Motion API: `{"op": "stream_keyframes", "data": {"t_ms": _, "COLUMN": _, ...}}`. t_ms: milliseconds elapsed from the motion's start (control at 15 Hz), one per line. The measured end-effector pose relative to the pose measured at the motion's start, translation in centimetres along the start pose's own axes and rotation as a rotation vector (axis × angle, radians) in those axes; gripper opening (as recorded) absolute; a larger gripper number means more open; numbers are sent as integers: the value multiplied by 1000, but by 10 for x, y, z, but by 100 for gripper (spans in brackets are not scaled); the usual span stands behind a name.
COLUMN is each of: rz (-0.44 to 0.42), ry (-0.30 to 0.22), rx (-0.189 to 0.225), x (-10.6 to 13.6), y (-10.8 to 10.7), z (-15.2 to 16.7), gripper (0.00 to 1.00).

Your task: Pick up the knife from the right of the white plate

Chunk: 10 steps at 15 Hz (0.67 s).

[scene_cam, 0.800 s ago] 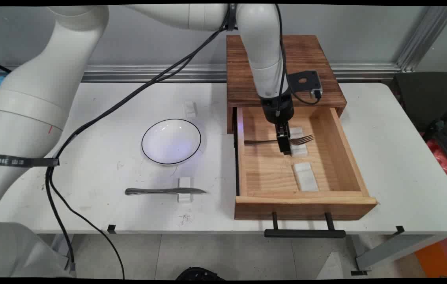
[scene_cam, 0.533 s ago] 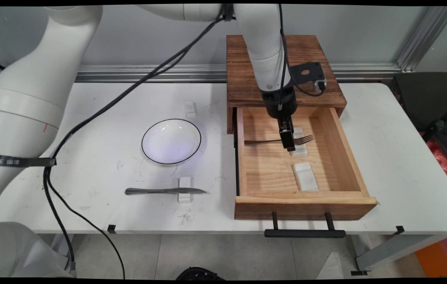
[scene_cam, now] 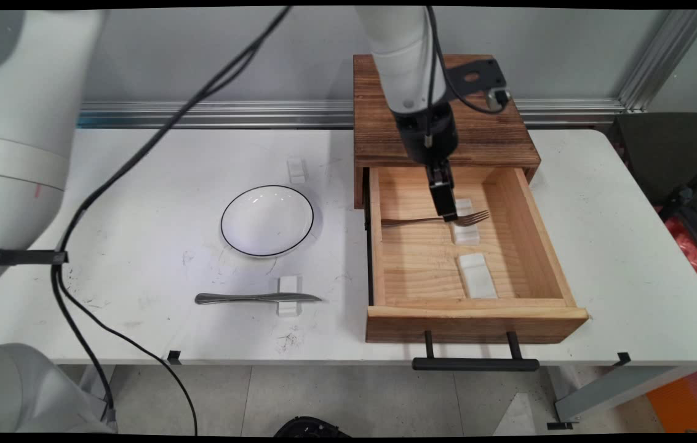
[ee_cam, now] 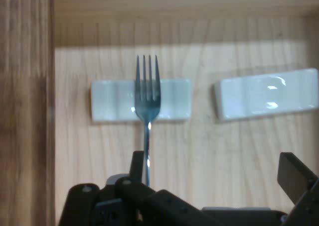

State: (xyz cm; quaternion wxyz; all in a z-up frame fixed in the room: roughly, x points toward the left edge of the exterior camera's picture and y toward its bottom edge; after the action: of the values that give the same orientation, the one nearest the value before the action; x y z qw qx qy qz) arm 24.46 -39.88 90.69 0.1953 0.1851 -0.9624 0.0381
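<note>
**A:** Main view first, where's the arm at?

**B:** The gripper (scene_cam: 448, 214) hangs above the open drawer (scene_cam: 539, 246), tips just over the fork (scene_cam: 416, 220) near its neck. The fork lies crosswise on the drawer floor, tines pointing right and propped on a little white rest (scene_cam: 466, 234). A second white rest (scene_cam: 477, 277) sits nearer the drawer front with nothing on it. The drawer is pulled out of a dark wooden cabinet (scene_cam: 373, 123) at the back of the table (scene_cam: 600, 246).

**A:** Anything else on the table?

**B:** Left of the drawer there's a white bowl (scene_cam: 267, 220) with a dark rim. Below it, a knife (scene_cam: 256, 298) lies across its own small rest (scene_cam: 287, 286), and another small block (scene_cam: 296, 169) sits behind the bowl.

**A:** And the hand view? Is it gripping the fork?

**B:** Nope. The fingers (ee_cam: 296, 173) are spread wide and aren't pinching anything. The fork (ee_cam: 147, 91) runs straight up from beside the left-hand finger, tines lying on the white rest (ee_cam: 109, 100). The second white rest (ee_cam: 266, 94) is off to the right, apart from the first. The dark wooden cabinet (ee_cam: 25, 111) runs down the left edge.
</note>
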Motion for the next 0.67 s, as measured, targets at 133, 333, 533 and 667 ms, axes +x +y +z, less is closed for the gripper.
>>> {"op": "stream_keyframes", "data": {"t_ms": 133, "rz": -15, "ry": -3, "rx": 5, "x": -9, "y": 8, "z": -22, "gripper": 100}}
{"op": "stream_keyframes", "data": {"t_ms": 333, "rz": -32, "ry": -12, "rx": 12, "x": -28, "y": 22, "z": -55, "gripper": 100}}
{"op": "stream_keyframes", "data": {"t_ms": 533, "rz": -47, "ry": -24, "rx": 13, "x": -51, "y": 36, "z": -85, "gripper": 100}}
{"op": "stream_keyframes", "data": {"t_ms": 667, "rz": -62, "ry": -31, "rx": 16, "x": -67, "y": 44, "z": -103, "gripper": 100}}
